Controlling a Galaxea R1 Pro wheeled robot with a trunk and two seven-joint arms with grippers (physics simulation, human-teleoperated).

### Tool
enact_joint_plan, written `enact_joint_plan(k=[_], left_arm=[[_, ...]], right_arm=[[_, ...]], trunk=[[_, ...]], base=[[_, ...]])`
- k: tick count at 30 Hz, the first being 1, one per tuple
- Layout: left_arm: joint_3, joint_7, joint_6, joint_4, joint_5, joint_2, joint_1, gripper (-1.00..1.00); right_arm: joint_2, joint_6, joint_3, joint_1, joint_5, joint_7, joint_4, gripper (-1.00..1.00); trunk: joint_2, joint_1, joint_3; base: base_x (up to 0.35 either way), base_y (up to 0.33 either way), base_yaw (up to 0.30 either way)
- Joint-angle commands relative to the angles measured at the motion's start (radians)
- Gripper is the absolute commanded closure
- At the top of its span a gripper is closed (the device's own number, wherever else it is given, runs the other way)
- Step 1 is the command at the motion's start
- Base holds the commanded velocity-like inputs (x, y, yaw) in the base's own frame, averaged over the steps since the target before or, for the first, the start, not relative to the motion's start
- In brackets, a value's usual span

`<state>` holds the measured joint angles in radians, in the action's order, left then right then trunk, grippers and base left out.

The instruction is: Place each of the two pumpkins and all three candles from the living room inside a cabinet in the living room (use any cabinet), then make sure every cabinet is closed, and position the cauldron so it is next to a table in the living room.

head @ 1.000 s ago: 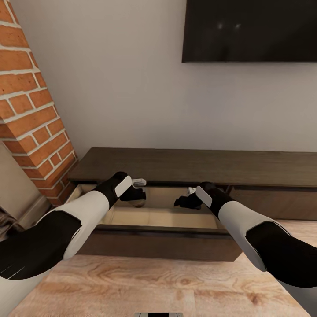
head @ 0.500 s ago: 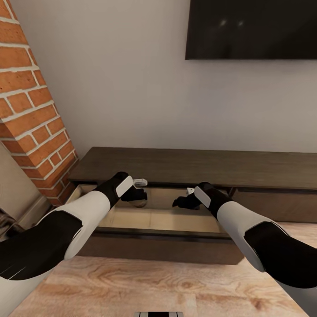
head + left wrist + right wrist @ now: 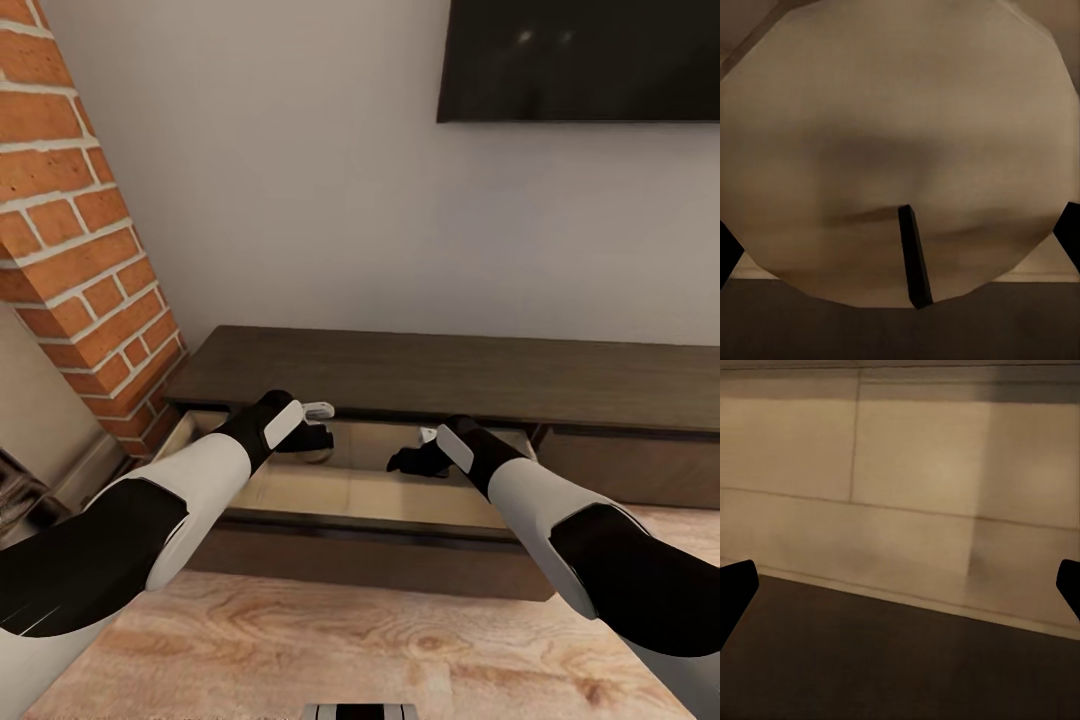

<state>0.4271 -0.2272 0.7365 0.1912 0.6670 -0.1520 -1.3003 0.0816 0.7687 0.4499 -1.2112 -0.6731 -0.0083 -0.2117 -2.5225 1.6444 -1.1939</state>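
Low in the frame's centre, both arms reach over the open drawer of the cabinet (image 3: 450,370). Left gripper (image 3: 318,438) is clamped on a candle (image 3: 900,142), its fingers at the candle's sides; right gripper (image 3: 405,461) hangs spread apart, holding nothing. Brick fireplace (image 3: 70,230) stands upper left, television (image 3: 580,60) upper right.

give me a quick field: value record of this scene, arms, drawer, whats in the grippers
place: in front of the cabinet, a long low dark wood unit against the wall
drawer: drawer pulled open, pale beige inside
left gripper: left gripper over the open drawer, fingers spread around a candle, a pale round-topped cylinder with a dark wick
right gripper: right gripper over the same drawer, open and empty
left of cabinet: brick fireplace
above cabinet: dark tv screen on the wall
floor: light wood floor
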Motion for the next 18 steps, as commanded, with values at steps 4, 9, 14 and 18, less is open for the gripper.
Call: enact_joint_plan(k=[4,9,14,18], left_arm=[[0.005,-0.007,0.0,0.001,0.008,0.0,0.0,1.0],[0.005,-0.006,0.0,0.002,0.007,-0.001,0.0,1.0],[0.005,0.004,0.001,0.002,0.007,-0.001,0.0,1.0],[0.005,0.01,0.001,0.001,0.006,-0.001,0.0,1.0]], right_arm=[[0.0,0.002,0.006,-0.001,-0.005,-0.001,0.005,-1.0],[0.0,0.001,0.006,-0.001,-0.005,-0.001,0.006,-1.0],[0.0,0.0,0.006,-0.001,-0.005,-0.001,0.006,-1.0],[0.002,0.0,0.006,-0.001,-0.005,-0.001,0.006,-1.0]], trunk=[[0.0,0.0,-0.007],[0.0,0.0,-0.014],[0.0,0.0,-0.016],[0.0,0.0,-0.021]], base=[[0.0,0.0,0.035],[0.0,0.0,-0.141],[0.0,0.0,-0.048],[0.0,0.0,-0.003]])
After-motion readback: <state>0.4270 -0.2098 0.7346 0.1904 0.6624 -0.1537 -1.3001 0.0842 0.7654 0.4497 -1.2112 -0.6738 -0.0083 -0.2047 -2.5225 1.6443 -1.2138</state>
